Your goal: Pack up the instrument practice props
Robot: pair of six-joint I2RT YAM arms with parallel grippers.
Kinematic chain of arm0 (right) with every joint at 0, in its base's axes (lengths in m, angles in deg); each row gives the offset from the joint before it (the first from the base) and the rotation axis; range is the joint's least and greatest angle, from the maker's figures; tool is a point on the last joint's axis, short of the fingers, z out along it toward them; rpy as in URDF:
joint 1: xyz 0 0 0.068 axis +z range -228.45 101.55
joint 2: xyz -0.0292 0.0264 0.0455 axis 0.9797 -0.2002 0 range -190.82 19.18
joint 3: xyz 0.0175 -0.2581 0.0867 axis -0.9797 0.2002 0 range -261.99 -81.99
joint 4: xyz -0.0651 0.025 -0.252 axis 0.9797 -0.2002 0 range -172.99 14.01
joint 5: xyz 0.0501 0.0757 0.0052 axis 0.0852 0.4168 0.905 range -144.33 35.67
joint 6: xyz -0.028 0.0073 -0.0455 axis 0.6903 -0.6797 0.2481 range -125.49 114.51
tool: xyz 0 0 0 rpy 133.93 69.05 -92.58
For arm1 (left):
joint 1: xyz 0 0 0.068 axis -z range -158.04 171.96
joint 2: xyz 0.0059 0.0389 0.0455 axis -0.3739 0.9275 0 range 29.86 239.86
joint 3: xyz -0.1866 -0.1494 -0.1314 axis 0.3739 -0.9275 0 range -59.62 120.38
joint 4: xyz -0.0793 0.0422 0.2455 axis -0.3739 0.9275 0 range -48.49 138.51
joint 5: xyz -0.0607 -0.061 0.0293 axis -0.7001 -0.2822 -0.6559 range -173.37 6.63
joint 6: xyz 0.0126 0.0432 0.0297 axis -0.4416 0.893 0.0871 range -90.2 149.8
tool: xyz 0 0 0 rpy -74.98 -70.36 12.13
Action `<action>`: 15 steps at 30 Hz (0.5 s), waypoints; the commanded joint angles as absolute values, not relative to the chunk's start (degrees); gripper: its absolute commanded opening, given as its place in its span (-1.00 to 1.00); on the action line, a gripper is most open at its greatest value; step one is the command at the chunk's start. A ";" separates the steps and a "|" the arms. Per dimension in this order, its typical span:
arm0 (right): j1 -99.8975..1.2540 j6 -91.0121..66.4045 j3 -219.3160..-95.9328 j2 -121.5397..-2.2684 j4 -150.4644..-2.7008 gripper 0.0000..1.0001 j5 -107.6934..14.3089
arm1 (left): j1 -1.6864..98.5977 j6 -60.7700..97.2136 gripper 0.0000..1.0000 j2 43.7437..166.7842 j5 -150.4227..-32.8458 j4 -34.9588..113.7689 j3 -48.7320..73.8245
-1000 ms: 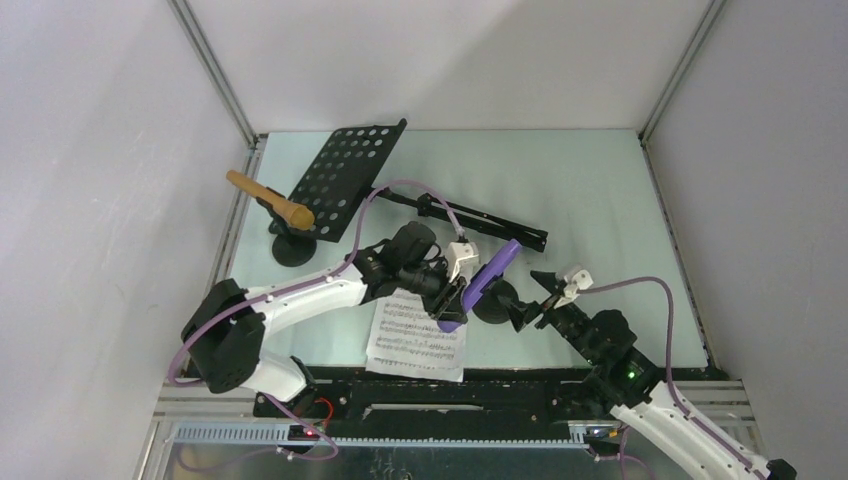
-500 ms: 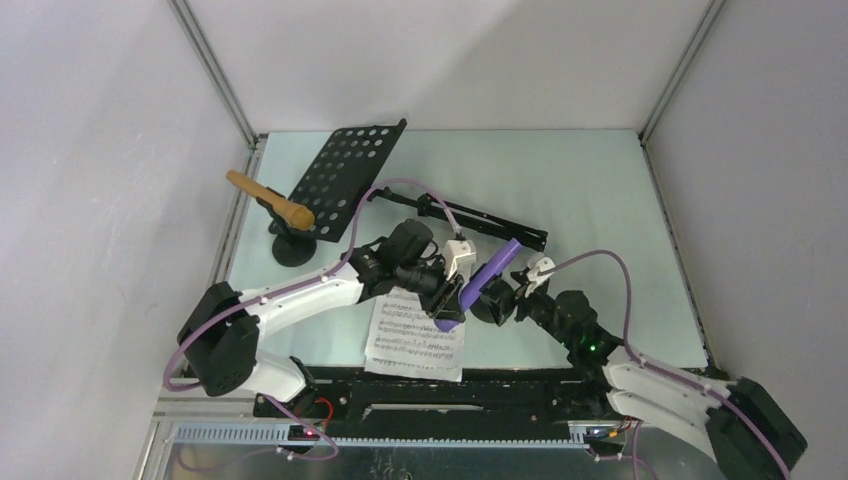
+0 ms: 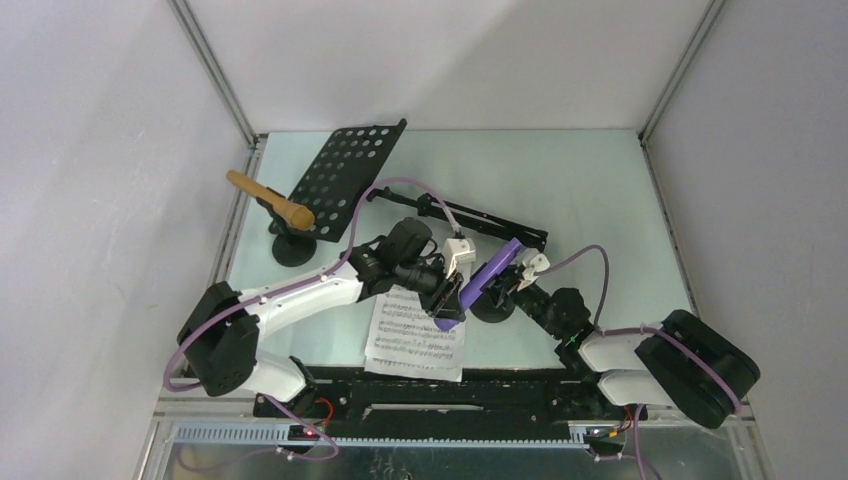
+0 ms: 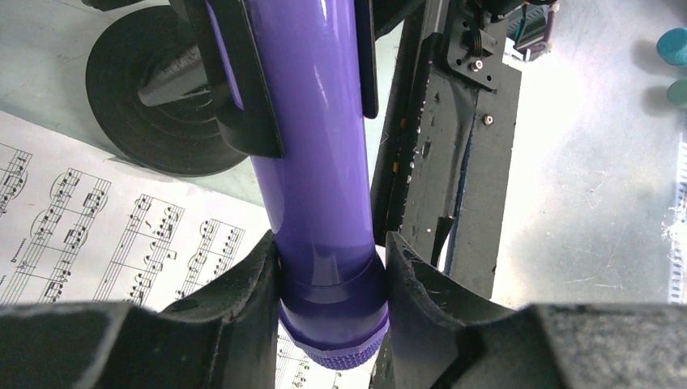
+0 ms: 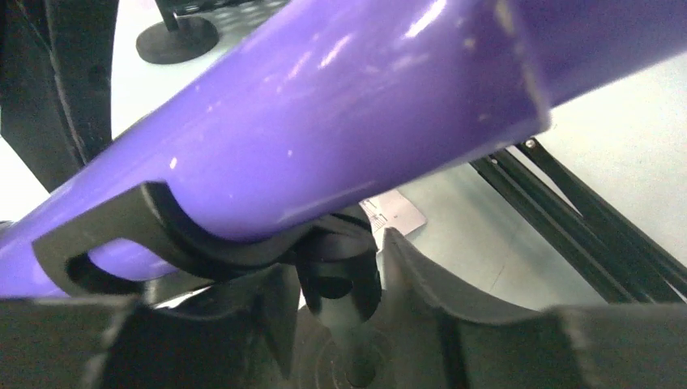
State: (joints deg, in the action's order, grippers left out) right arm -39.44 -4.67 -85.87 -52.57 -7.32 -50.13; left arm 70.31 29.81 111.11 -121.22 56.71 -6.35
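The purple microphone (image 3: 490, 272) lies tilted in the clip of a black round-based holder (image 3: 493, 310). My left gripper (image 3: 447, 300) is shut on its lower ribbed end (image 4: 332, 324), over the white sheet music (image 3: 415, 335). My right gripper (image 3: 517, 285) reaches in from the right. In the right wrist view its fingers (image 5: 421, 275) are closing around the holder's stem (image 5: 339, 284), just under the clip (image 5: 202, 243). The black perforated music rack (image 3: 345, 180) lies at the back left. Beside it the tan microphone (image 3: 270, 200) rests on the other holder (image 3: 293, 248).
The folded black tripod legs (image 3: 480, 222) lie just behind the purple microphone. Grey walls close in the table on three sides. A black rail (image 3: 450, 385) runs along the front edge.
My right arm has swung in from the right to the holder, and its jaws are closing from wide open around the stem. The left gripper and purple microphone have barely moved.
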 commanded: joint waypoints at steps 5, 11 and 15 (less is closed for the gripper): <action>-39.64 -3.99 -85.18 -52.66 2.51 -0.42 -53.27 | 70.13 26.25 -1.00 109.13 -123.45 49.48 -4.95; -39.95 -1.89 -86.63 -41.82 -11.20 -1.00 -63.15 | 70.87 22.96 -1.00 105.44 -120.57 47.74 -9.36; -41.09 -0.92 -89.06 -33.20 -22.00 -1.00 -70.87 | 71.70 20.54 -1.00 102.57 -118.60 46.07 -12.99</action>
State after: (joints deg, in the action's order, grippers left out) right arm -39.18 -3.25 -85.37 -40.74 -15.56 -57.05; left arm 70.75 24.48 107.29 -120.06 48.05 -8.88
